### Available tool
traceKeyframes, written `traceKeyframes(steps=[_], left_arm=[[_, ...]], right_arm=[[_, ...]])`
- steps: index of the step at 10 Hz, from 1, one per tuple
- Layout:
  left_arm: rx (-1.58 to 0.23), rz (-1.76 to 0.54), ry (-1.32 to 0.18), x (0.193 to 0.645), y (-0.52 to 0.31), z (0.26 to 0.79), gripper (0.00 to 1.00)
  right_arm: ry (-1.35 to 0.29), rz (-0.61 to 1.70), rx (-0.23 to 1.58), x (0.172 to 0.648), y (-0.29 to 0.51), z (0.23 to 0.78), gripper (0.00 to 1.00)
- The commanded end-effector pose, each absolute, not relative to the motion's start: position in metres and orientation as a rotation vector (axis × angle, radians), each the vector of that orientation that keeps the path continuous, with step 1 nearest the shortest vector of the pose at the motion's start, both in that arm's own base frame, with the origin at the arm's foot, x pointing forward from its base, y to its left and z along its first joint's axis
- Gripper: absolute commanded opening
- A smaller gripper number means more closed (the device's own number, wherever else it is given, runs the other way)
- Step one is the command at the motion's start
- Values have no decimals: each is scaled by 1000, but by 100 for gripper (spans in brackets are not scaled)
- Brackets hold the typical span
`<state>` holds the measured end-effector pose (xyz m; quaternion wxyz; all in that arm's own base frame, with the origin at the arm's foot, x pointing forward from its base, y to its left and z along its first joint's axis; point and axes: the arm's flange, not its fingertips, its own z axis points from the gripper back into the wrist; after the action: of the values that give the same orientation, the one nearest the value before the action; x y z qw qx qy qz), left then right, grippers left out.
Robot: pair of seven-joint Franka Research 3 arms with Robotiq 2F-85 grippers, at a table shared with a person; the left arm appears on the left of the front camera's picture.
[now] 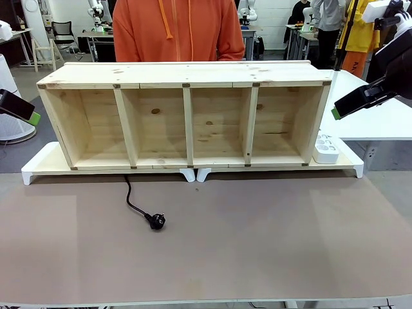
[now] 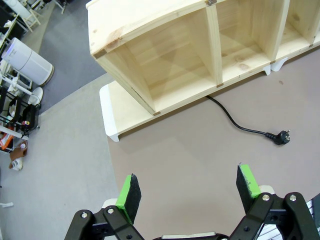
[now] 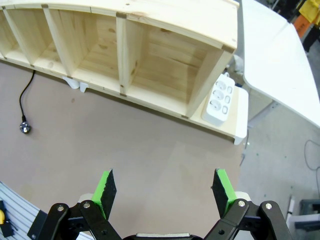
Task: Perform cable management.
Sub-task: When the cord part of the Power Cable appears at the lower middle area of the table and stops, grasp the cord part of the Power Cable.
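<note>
Pale bare-wood shelf [image 1: 187,74] (knots showing), matt brown tabletop [image 1: 257,244], smooth black cable [image 1: 155,221].

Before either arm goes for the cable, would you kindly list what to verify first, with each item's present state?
1. Left gripper open and empty: ok.
2. Right gripper open and empty: ok.
3. Plug lying free on the table, nothing on it: ok.
4. Where the cable ends after it runs under the shelf: cannot tell.
5. Power strip sockets unoccupied: ok.
6. Person behind the shelf, away from the plug: ok.
</note>
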<state>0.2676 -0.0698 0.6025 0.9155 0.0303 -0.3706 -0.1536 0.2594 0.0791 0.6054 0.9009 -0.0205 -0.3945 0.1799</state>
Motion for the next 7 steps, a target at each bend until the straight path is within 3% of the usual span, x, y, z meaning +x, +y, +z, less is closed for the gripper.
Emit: traceKeyframes(steps=[1,7], left_arm=[[64,-321,-756,266,-69,602,100],[64,-321,-756,266,-69,602,100]], right_arm=[[-818,371,-45,260,79,605,100],[-818,371,-45,260,79,605,100]])
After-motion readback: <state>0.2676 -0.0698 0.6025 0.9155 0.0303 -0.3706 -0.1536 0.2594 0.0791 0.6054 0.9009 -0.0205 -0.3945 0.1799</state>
